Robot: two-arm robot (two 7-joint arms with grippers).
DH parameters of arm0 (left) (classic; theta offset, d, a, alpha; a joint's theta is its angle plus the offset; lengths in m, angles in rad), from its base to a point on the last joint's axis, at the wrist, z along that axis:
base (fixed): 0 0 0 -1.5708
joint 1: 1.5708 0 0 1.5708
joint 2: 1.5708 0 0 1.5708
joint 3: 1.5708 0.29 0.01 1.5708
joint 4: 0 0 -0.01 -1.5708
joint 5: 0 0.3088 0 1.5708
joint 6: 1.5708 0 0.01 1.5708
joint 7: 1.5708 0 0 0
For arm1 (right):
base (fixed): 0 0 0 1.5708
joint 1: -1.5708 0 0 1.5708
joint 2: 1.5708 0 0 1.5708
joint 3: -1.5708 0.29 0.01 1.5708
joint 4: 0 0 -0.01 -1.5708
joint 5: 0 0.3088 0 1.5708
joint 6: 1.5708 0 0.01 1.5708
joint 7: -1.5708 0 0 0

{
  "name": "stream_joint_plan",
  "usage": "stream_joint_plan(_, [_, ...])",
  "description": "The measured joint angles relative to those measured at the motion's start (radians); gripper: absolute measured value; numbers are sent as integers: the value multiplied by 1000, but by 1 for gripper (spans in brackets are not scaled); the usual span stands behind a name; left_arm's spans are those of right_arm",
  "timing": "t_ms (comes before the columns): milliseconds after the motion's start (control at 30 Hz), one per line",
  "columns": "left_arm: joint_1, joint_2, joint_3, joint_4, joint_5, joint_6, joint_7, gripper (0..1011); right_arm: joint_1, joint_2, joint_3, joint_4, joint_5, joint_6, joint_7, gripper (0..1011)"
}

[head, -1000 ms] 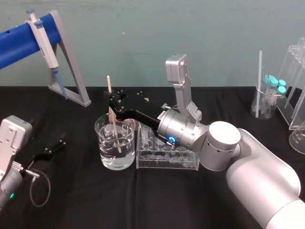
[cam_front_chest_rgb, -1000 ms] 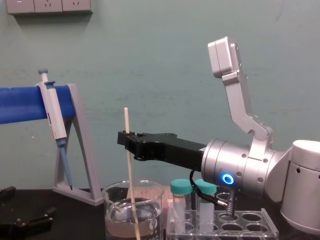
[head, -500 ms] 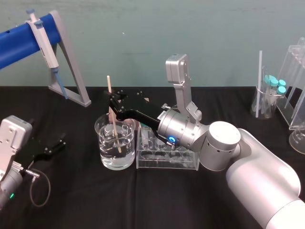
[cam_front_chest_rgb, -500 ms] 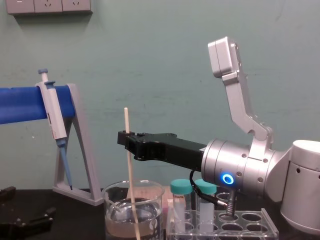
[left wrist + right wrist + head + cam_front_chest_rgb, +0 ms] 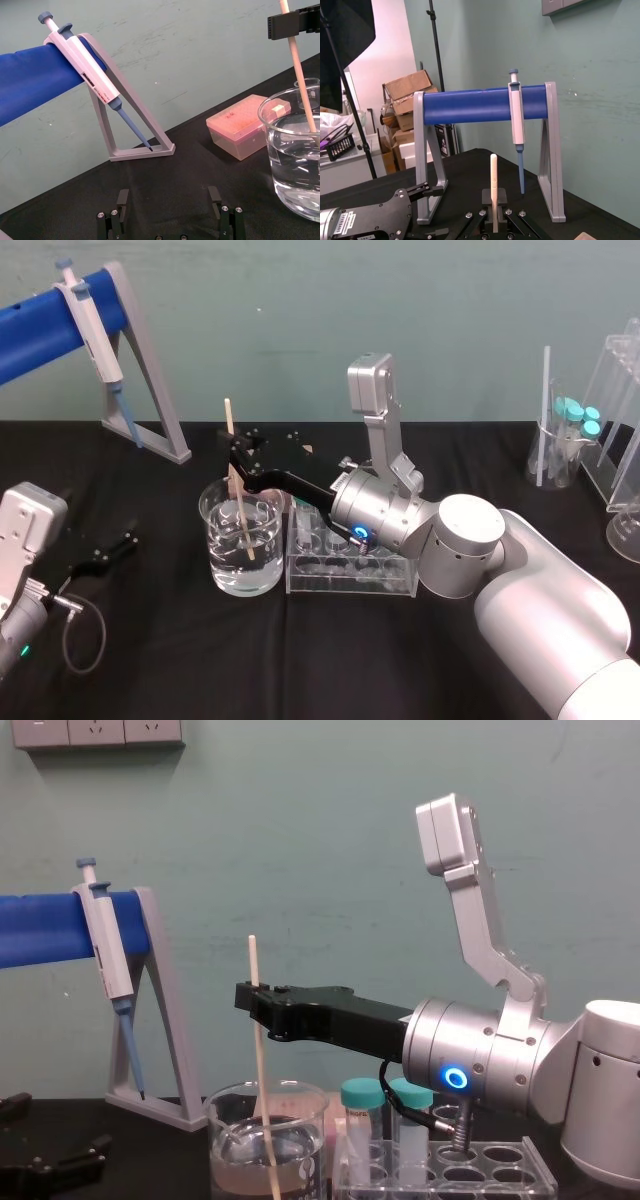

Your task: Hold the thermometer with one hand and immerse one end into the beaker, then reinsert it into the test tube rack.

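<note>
The right end effector (image 5: 240, 458) reaches over the middle of the surface (image 5: 300, 670) with its two black fingers closed on the thermometer (image 5: 238, 502). It pinches the rod in its upper part, leaving a short length standing above the fingers. The rod's long axis runs close to vertical, top pointing up and leaning a little to the left. Its lower end is down in the water of the beaker (image 5: 214, 540), which stands just to the left of the test tube rack (image 5: 350, 578). Whether the tip touches the glass bottom cannot be told. The rod looks light and stiff but very thin, so it probably needs little squeeze and would tolerate little sideways load. A knock against the beaker's rim or the edge of a rack hole could snap it or twist it in the grip. The wetted lower end may also be slippery, so the dry upper part seems the sensible place to hold. The left end effector (image 5: 167, 200) lies near the surface's left edge, fingers spread with nothing between them.
</note>
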Motion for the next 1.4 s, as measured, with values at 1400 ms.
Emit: stream_joint_plan(1400, [0, 0, 0, 0, 0, 0, 0, 1004, -46, 68, 52, -254, 44, 56, -41, 48])
